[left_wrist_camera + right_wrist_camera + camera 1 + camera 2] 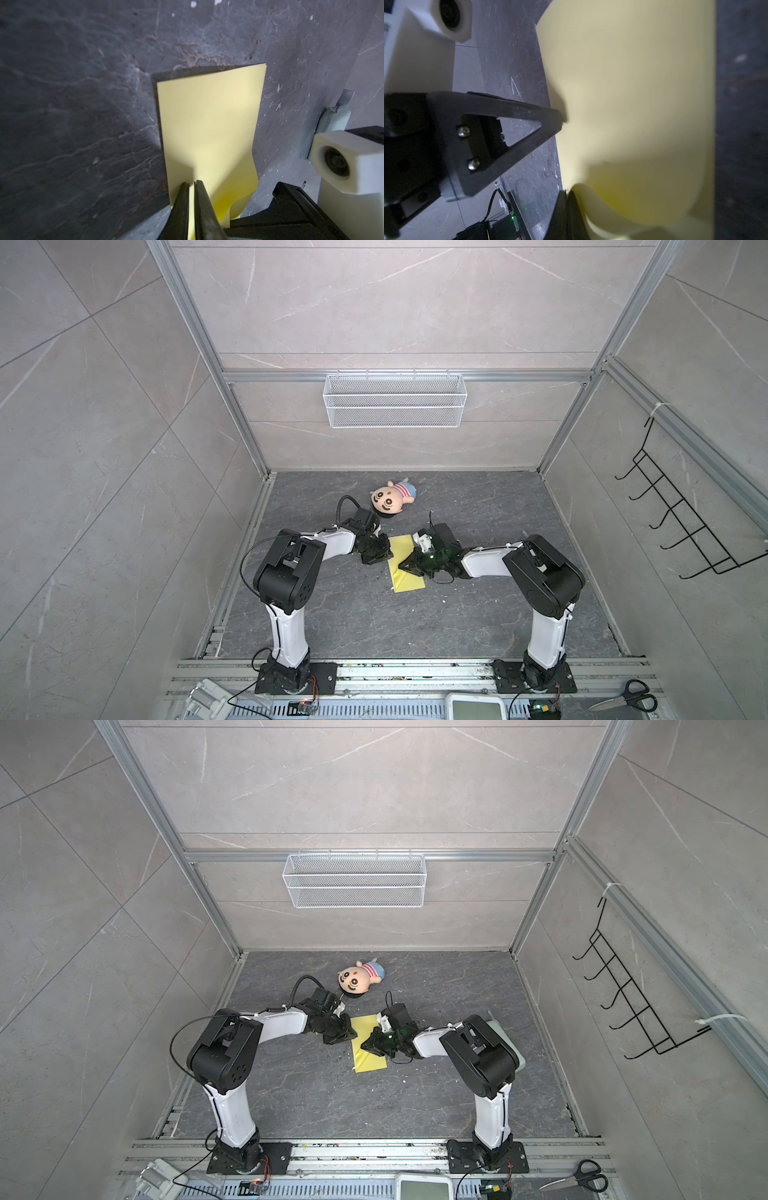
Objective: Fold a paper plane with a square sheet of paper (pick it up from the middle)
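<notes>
One sheet, two claws

Dark grey veined tabletop (374, 626); grey tiled walls; aluminium frame. One white mesh basket (395, 400) on the back wall, one black hook rack (685, 526) on the side wall, one plush doll (390, 499), one pair of scissors (627, 697). One yellow sheet of paper (409, 583), doubled into a rectangle, lies mid-table between both arms. Left gripper (192, 184): jaws narrow, pinching its edge. Right gripper (568, 192): closed on a curled-up flap.

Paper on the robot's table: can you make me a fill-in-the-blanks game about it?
The left claw and the right claw are both shut on the ____ paper.
Beyond the paper lies a plush doll in a ____ shirt.
The scissors near the front edge have ____ handles.
Missing words: yellow; striped; black.
</notes>
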